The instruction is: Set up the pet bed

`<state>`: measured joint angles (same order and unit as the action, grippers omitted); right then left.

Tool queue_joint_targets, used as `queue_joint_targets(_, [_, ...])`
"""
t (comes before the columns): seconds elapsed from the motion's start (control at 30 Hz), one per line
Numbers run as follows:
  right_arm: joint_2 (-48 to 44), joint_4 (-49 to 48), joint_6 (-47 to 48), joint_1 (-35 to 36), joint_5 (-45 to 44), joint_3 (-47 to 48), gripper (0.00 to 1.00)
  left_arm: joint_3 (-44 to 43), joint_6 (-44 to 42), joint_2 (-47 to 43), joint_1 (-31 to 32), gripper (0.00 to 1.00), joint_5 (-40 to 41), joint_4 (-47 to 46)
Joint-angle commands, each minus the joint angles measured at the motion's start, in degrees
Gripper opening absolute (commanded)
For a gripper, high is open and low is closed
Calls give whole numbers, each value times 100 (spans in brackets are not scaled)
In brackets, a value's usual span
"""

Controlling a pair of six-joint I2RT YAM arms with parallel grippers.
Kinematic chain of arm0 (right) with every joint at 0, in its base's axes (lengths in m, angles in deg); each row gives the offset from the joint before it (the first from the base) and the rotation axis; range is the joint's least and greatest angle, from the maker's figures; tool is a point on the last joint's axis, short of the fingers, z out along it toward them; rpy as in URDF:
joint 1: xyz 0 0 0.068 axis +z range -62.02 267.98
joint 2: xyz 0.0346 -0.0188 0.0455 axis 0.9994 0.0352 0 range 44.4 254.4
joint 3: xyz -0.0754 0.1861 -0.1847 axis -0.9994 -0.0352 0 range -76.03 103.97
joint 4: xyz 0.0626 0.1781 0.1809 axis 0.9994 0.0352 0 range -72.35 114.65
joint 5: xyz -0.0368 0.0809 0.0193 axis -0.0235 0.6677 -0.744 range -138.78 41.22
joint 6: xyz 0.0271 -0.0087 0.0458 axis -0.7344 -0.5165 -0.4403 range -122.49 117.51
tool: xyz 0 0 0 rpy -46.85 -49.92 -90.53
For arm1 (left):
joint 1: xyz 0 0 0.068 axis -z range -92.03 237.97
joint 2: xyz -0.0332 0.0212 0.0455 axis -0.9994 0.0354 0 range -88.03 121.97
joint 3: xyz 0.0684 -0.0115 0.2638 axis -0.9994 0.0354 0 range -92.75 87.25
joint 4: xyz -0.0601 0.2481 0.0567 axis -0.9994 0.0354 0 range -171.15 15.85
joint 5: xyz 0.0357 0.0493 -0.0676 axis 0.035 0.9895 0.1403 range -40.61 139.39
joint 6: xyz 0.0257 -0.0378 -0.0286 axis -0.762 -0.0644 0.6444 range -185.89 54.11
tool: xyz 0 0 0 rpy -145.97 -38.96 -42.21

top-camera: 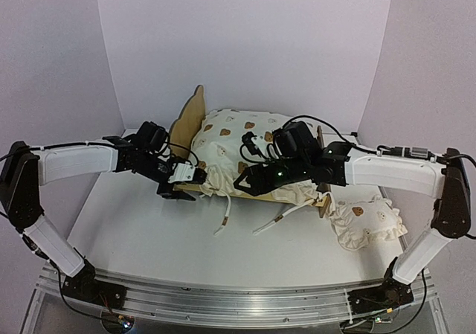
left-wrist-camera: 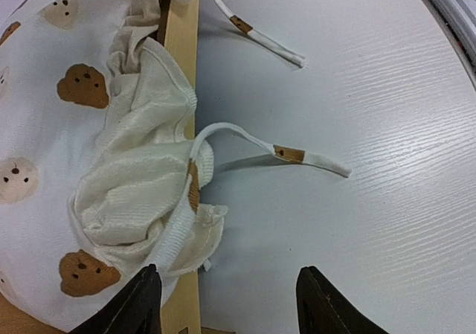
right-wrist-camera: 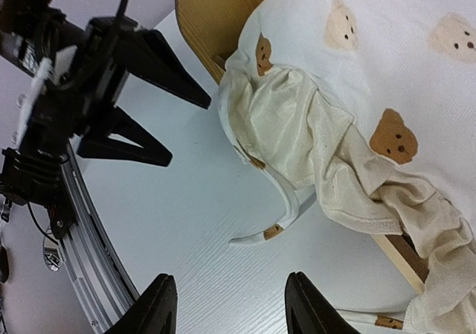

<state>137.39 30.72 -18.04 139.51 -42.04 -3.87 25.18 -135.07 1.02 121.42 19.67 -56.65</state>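
Observation:
The pet bed (top-camera: 192,114) stands mid-table, its bear-eared plywood headboard on the left. A cream bear-print cushion (top-camera: 238,137) lies bunched on it, its ties (top-camera: 223,219) trailing onto the table. My left gripper (top-camera: 178,193) hovers open at the bed's front left corner. In the left wrist view this gripper (left-wrist-camera: 229,293) straddles the wooden side rail (left-wrist-camera: 182,51) and crumpled cushion edge (left-wrist-camera: 141,200), holding nothing. My right gripper (top-camera: 245,187) is open over the cushion's front edge. In the right wrist view it (right-wrist-camera: 229,297) hangs above bare table near a tie (right-wrist-camera: 275,230).
A small ruffled bear-print pillow (top-camera: 368,219) lies on the table to the right of the bed. The two grippers face each other closely; the left gripper (right-wrist-camera: 126,88) shows in the right wrist view. White walls enclose the table on three sides.

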Motion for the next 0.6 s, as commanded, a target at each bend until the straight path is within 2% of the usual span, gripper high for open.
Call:
queue_joint_targets(0.0, [-152,-280,13,24,-112,-101,51,-939,-166,564,-15,64,171,448])
queue_joint_targets(0.17, [-87,-343,-1,22,-97,-169,50,-1359,-311,1009,-50,67,527,370])
queue_joint_targets(0.33, [-71,-405,-21,23,-99,-244,50,-1654,-721,1578,-48,68,804,1039])
queue_joint_targets(0.57, [-2,-591,-84,21,220,-283,49,-2048,-538,2179,-34,65,1169,869])
